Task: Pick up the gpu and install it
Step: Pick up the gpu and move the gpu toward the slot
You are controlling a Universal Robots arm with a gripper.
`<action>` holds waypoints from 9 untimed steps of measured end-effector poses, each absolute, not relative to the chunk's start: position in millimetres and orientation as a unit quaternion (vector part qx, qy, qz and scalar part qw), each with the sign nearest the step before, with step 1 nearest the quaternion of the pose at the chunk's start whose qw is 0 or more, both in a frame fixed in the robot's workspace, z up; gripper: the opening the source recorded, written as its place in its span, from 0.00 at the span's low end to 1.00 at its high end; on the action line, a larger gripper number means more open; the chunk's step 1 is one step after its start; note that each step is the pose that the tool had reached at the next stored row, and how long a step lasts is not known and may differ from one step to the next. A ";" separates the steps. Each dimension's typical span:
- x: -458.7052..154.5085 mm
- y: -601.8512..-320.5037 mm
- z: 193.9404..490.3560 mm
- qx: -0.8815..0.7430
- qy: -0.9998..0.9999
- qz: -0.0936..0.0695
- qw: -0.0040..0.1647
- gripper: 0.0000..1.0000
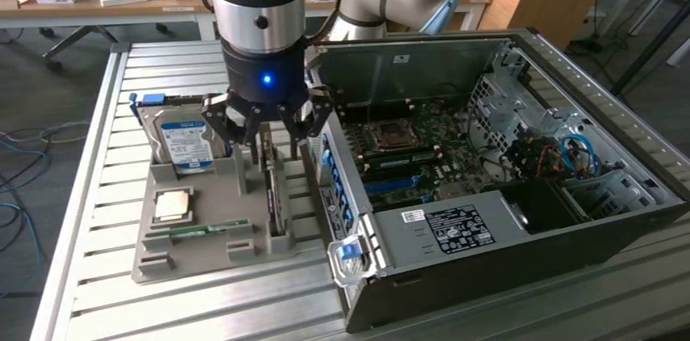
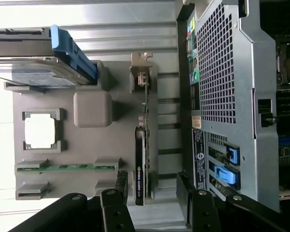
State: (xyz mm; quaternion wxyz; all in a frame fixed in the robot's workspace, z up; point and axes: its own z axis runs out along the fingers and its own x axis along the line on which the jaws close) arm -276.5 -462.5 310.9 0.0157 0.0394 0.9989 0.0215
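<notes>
Field note: I'm reading the gripper [image 1: 267,141] as hanging over the grey tray [image 1: 210,195], fingers [image 2: 121,186] spread wide and holding nothing. The gpu [image 2: 139,166] is standing on edge in its slot directly beneath, between the hard drive [image 1: 186,143] and the computer case [image 1: 518,276]. Its long axis is running near-to-far, with the fingers straddling its thin faces.

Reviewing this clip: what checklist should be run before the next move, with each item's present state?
1. gripper open and empty: ok.
2. gpu standing on edge in the gray tray: ok.
3. gpu between the finger lines in the wrist view: ok, though nearer one finger.
4. computer case open, motherboard exposed: ok.
5. card slot free for the gpu: cannot tell.
</notes>
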 end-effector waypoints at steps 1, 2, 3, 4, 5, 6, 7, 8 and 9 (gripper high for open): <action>-276.6 -462.7 309.1 0.039 0.999 0.022 0.016 0.53; -276.6 -462.8 307.5 0.039 0.999 0.021 0.016 0.53; -276.5 -462.9 306.1 0.039 0.999 0.021 0.016 0.53; -276.5 -463.0 304.8 0.039 0.999 0.021 0.016 0.53; -276.5 -463.1 303.7 0.039 0.999 0.021 0.016 0.53; -276.5 -463.1 303.2 0.039 0.999 0.021 0.016 0.53; -276.5 -463.1 303.3 0.039 0.999 0.021 0.016 0.53; -276.5 -463.1 303.2 0.039 0.999 0.021 0.016 0.53; -276.5 -463.1 303.2 0.039 0.999 0.021 0.016 0.53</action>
